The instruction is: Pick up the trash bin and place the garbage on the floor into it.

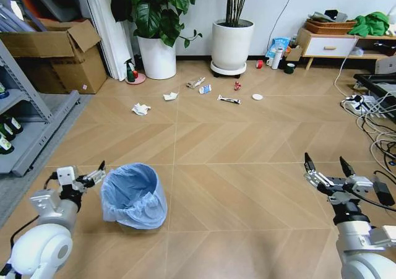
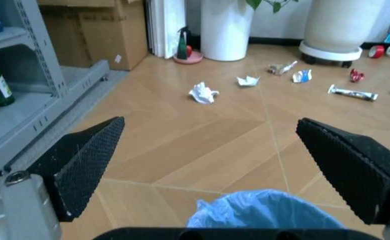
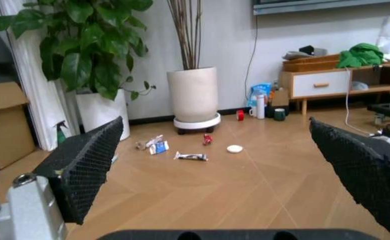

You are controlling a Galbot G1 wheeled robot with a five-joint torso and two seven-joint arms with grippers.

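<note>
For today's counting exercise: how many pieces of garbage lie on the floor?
7: crumpled paper, folded paper, twisted wrapper, blue-white wrapper, red wrapper, flat wrapper, white disc. More may be hidden.

Bare floor (image 1: 247,143): wide open planks between both grippers and the scattered garbage (image 1: 204,88).
Left side: trash bin (image 1: 133,195) just beside the spread left gripper (image 1: 93,175); grey metal shelving (image 1: 37,115) flanks it.
Right side: cables and power strip (image 1: 365,109) crowd the edge beyond the spread right gripper (image 1: 327,166).
Far end: white plant pots (image 1: 232,44) behind the scraps.
</note>
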